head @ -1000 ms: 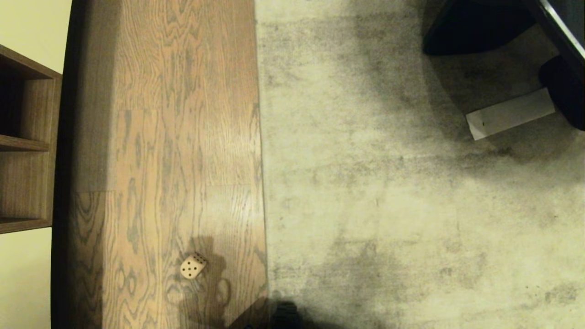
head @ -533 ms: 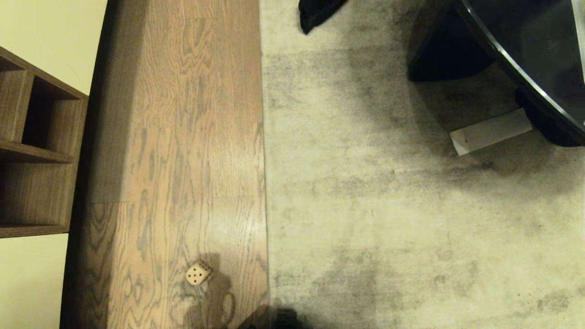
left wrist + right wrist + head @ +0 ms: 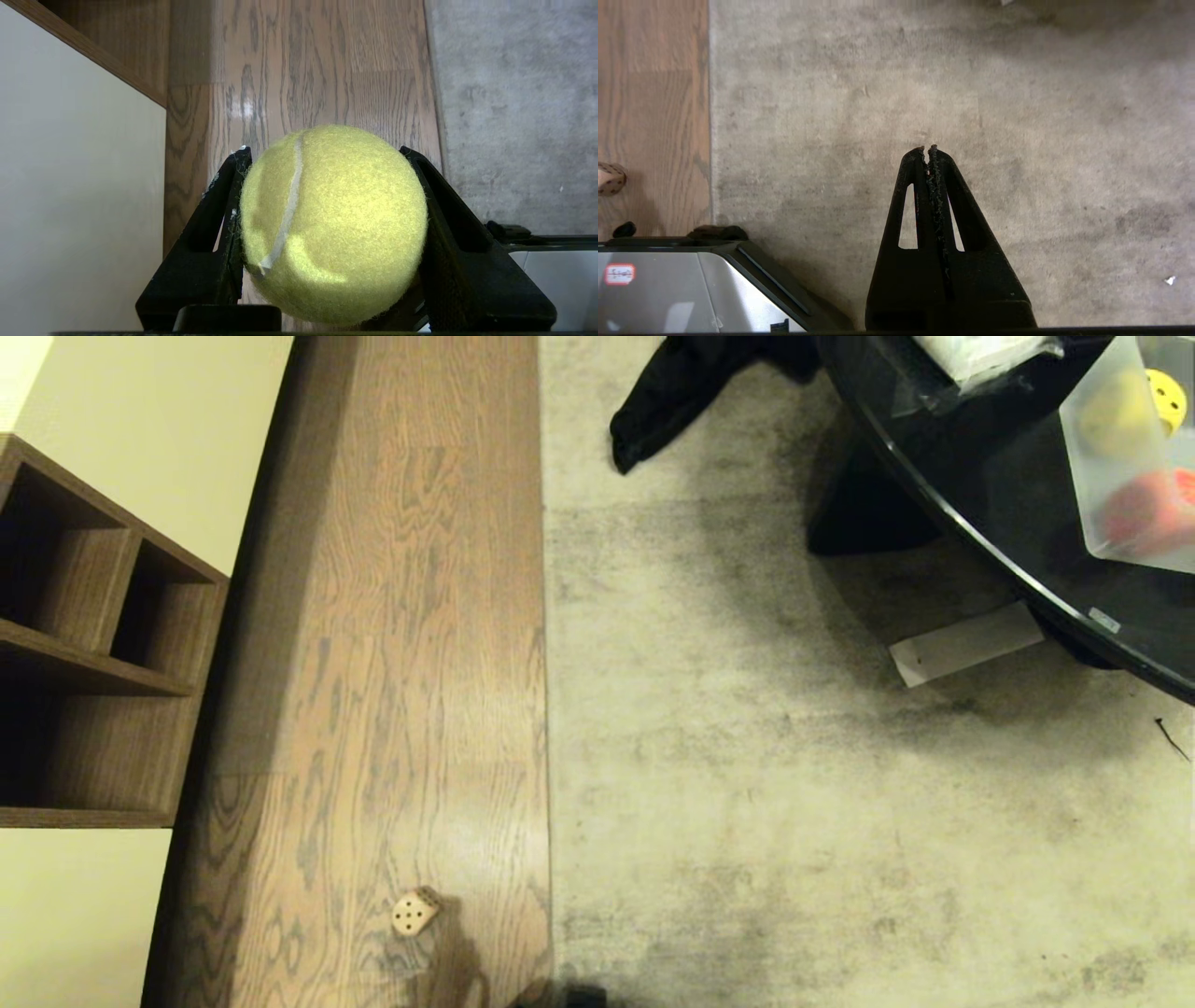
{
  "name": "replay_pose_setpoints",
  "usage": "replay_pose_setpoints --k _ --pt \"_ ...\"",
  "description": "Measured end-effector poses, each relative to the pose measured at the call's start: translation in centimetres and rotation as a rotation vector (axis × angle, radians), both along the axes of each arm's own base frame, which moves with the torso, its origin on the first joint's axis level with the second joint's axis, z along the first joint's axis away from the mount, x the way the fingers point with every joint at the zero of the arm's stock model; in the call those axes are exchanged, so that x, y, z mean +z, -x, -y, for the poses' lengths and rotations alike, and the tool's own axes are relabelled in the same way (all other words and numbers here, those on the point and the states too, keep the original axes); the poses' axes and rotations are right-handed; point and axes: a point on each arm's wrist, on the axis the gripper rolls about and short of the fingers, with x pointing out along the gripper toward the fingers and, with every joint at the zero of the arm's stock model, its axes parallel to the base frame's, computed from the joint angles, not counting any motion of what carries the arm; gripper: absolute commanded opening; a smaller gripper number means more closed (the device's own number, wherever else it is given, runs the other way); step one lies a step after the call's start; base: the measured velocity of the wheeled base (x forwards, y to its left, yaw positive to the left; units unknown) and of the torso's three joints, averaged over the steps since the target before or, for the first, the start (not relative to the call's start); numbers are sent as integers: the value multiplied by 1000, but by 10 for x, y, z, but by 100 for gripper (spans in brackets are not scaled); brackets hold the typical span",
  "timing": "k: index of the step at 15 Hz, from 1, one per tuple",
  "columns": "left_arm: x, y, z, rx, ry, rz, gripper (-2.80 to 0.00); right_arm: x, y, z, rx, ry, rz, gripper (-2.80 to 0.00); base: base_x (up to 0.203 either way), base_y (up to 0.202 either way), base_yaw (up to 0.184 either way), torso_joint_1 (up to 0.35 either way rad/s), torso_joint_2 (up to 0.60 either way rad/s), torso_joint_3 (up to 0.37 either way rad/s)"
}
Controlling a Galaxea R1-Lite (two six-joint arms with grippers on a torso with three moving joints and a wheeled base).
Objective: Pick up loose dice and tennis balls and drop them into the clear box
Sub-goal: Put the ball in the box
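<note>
Left end effector (image 3: 327, 158) grips tennis ball (image 3: 334, 224) (dice (image 3: 415, 911) on floor).

The clear box (image 3: 1088, 476) and black table (image 3: 980, 495) run off the head view's edge.

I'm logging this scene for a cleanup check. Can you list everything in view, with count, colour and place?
dice: one, pale tan, on the wood floor.
tennis ball: one, yellow-green, in the left gripper.
clear box: one, frosted, on the black table; yellow and red pieces inside.
shelf unit: one, brown, by the wall.
black cloth: one, on the grey rug.
white strip: one, under the table's edge.
left gripper: holds the ball.
right gripper: shut, empty, above the rug.
</note>
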Motion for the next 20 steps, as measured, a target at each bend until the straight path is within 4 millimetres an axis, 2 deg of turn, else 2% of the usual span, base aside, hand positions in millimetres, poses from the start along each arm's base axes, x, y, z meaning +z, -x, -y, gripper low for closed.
replay_pose_setpoints --k 20 --pt "0 0 0 1 1 0 -280 0 0 0 0 0 0 -280 0 0 0 2 0 200"
